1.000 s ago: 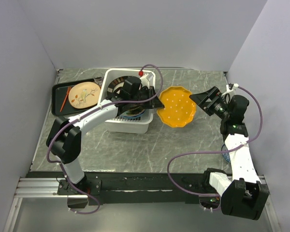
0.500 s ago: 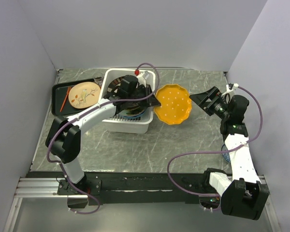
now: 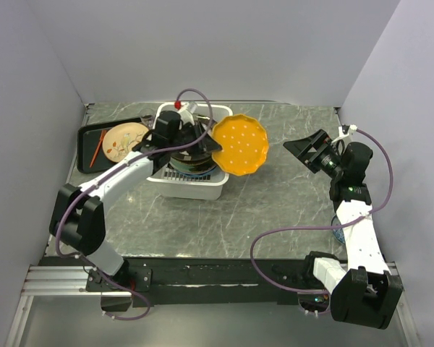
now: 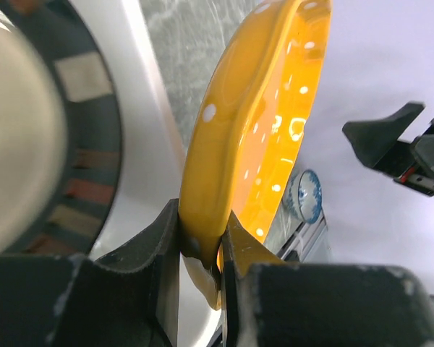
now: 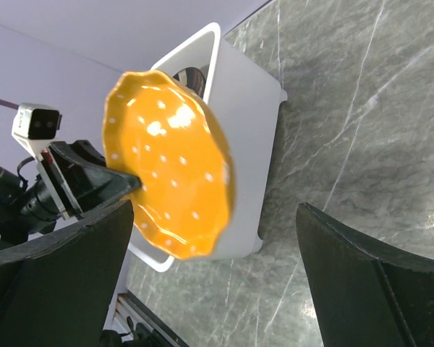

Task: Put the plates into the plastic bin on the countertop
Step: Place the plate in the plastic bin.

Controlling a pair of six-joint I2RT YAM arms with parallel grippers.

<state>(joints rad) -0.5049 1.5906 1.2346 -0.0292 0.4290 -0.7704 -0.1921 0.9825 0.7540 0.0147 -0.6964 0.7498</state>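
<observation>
Held: orange dotted plate [image 3: 239, 145], rim pinched in left gripper [image 4: 200, 242], beside plastic bin [image 3: 192, 189]; right gripper [image 3: 309, 150] gapes, empty. Glazed, stiff, probably slippery and chippable; rim grip suits.

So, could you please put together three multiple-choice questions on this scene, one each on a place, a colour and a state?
1. Where is the orange dotted plate?
A. Flat inside the plastic bin
B. In the air by the bin's right rim
C. In the right gripper

2. What colour is the bin?
A. Black
B. White
C. Blue

3. How does the right gripper stand?
A. Open and empty
B. Shut on a plate
C. Shut on the bin's rim

Answers:
1 B, the left gripper pinches its rim and holds it tilted beside the bin.
2 B, its walls are white.
3 A, its fingers stand wide apart around nothing.
</observation>
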